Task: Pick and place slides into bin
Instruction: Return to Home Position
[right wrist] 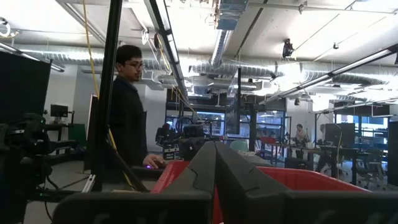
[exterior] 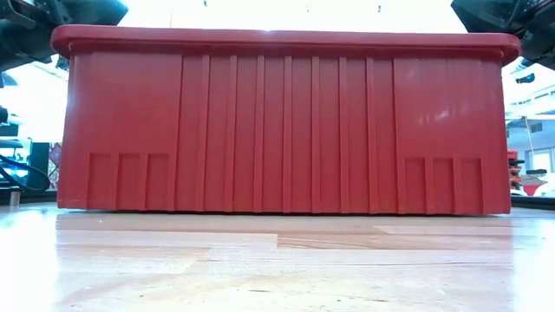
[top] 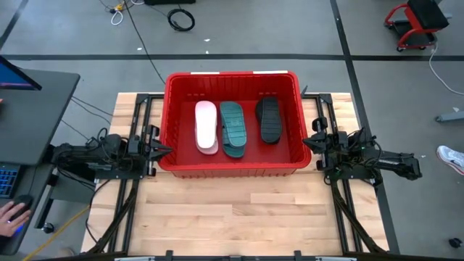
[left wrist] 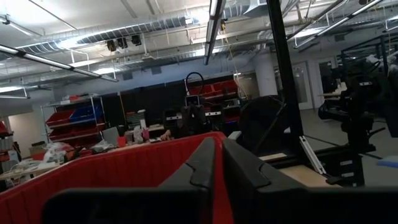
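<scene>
With the slides (top: 232, 129) lying in the bin (top: 232, 168), I hold my left gripper (top: 163, 150) and right gripper (top: 308, 143) by its short walls, pinched shut and, I think, empty.

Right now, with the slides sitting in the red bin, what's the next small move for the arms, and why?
Probably just park both arms: the pink slide, teal slide and black slide lie inside the red bin, none shows on the wooden table, and the left gripper and right gripper sit shut and empty beside its ends.
</scene>
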### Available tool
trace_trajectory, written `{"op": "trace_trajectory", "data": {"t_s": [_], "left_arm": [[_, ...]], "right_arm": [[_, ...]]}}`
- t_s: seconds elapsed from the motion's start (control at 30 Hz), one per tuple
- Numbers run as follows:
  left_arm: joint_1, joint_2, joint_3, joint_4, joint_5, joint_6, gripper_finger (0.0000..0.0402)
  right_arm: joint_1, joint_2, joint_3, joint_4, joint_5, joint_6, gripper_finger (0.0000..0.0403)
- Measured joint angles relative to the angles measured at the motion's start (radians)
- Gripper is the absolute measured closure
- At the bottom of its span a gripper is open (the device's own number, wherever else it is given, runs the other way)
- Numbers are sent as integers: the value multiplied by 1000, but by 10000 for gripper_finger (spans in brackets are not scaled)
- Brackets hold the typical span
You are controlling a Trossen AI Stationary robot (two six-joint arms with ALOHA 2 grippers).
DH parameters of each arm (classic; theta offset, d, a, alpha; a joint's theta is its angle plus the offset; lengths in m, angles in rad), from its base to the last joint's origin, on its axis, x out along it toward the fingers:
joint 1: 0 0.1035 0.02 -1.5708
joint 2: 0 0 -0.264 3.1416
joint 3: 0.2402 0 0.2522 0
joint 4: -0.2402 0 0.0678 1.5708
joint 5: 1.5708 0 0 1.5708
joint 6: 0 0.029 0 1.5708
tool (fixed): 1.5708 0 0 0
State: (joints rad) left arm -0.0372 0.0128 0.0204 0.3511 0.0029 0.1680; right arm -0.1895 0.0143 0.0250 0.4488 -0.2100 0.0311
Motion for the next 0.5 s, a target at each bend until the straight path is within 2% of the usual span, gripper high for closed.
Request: {"op": "trace_trajectory", "data": {"t_s": [0.5], "left_arm": [[0,0,0,0,0,0,376]], "right_arm": [[0,0,0,0,0,0,389]]}}
